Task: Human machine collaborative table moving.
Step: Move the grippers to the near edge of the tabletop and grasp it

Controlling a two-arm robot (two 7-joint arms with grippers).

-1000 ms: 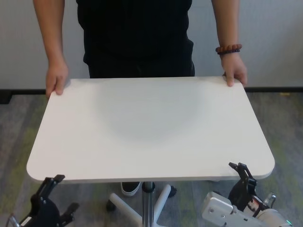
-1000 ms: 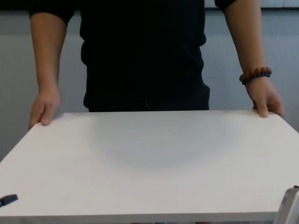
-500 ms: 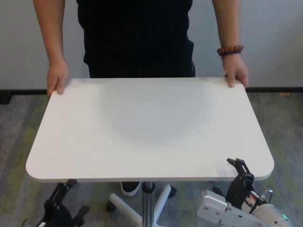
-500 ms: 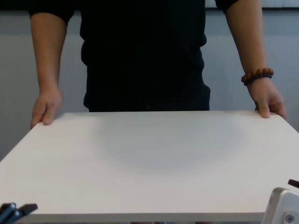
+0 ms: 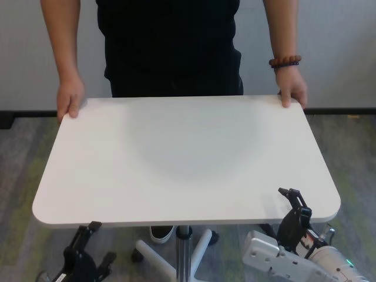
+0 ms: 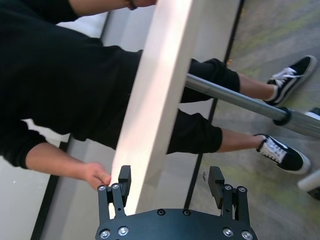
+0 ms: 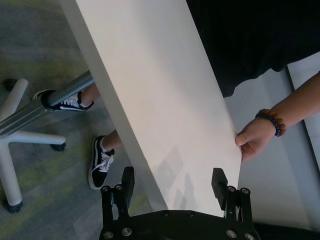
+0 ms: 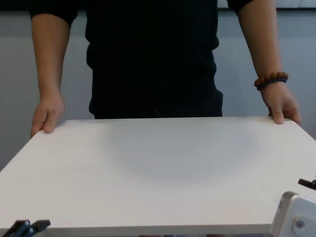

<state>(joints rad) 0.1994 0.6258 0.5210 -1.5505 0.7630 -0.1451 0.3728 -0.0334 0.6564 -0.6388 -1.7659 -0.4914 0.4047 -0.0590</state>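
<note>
The white table (image 5: 182, 158) stands between me and the human (image 5: 170, 41), who is on the far side in a black shirt. One of the human's hands (image 5: 70, 98) holds the far left corner, and the braceleted hand (image 5: 292, 89) holds the far right corner. My left gripper (image 5: 94, 239) is at the near edge toward the left. In the left wrist view that gripper (image 6: 169, 182) is open, and the thin table edge (image 6: 150, 135) runs between its fingers. My right gripper (image 5: 296, 211) is at the near right corner. It (image 7: 173, 182) is open too, astride the tabletop (image 7: 160, 100).
Under the top, a grey pole (image 5: 184, 249) goes down to a white star base (image 5: 202, 244) with castors. The human's black-and-white shoes (image 7: 102, 165) stand close to that base. The floor is grey-green carpet (image 5: 352, 170), and a pale wall is behind the human.
My left gripper has slid rightward along the near edge and sits lower. My right gripper has crept slightly left and further over the corner. The human's hands stay on the far corners.
</note>
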